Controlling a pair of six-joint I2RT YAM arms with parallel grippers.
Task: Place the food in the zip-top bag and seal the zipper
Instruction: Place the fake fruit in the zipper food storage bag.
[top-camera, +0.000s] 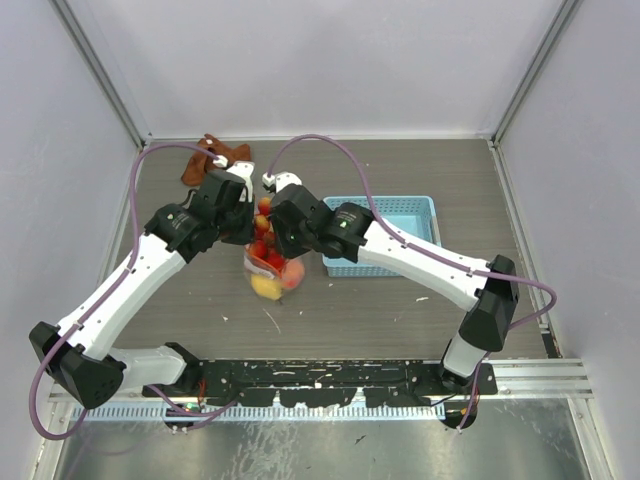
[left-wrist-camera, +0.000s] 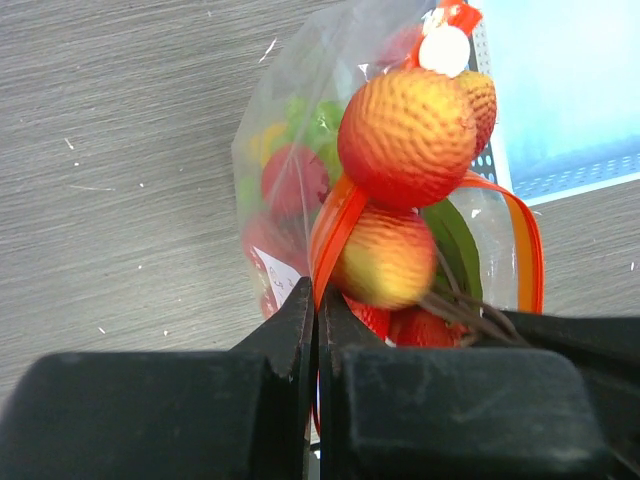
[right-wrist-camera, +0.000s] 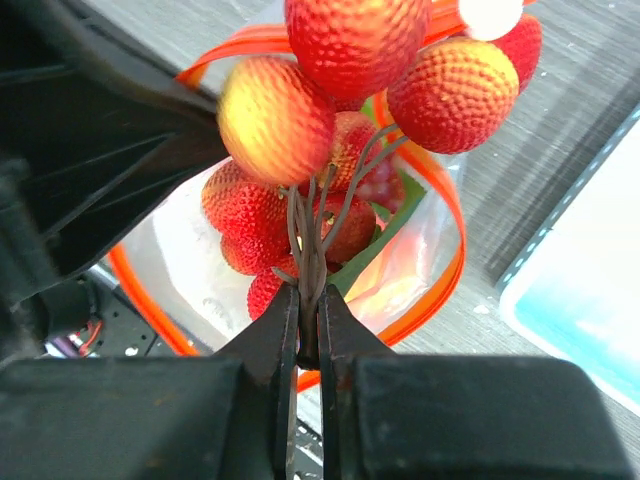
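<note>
The clear zip-top bag (top-camera: 268, 272) hangs open between my grippers, with a yellow piece (top-camera: 264, 287) and a peach (top-camera: 293, 277) at its bottom. My left gripper (left-wrist-camera: 318, 295) is shut on the bag's orange-red zipper strip (left-wrist-camera: 330, 225) and holds the mouth up. My right gripper (right-wrist-camera: 309, 295) is shut on the brown stems (right-wrist-camera: 312, 240) of a bunch of red-yellow lychees (right-wrist-camera: 330, 60). The bunch sits in the bag's open mouth, ringed by the zipper strip (right-wrist-camera: 455, 230). Green grapes (left-wrist-camera: 310, 115) show through the plastic. A white slider tab (left-wrist-camera: 445, 48) is at the strip's far end.
A light-blue perforated basket (top-camera: 385, 215) stands right of the bag, under my right arm. A brown cloth (top-camera: 215, 155) lies at the back, behind my left gripper (top-camera: 248, 222). My right gripper (top-camera: 275, 222) is close beside the left one.
</note>
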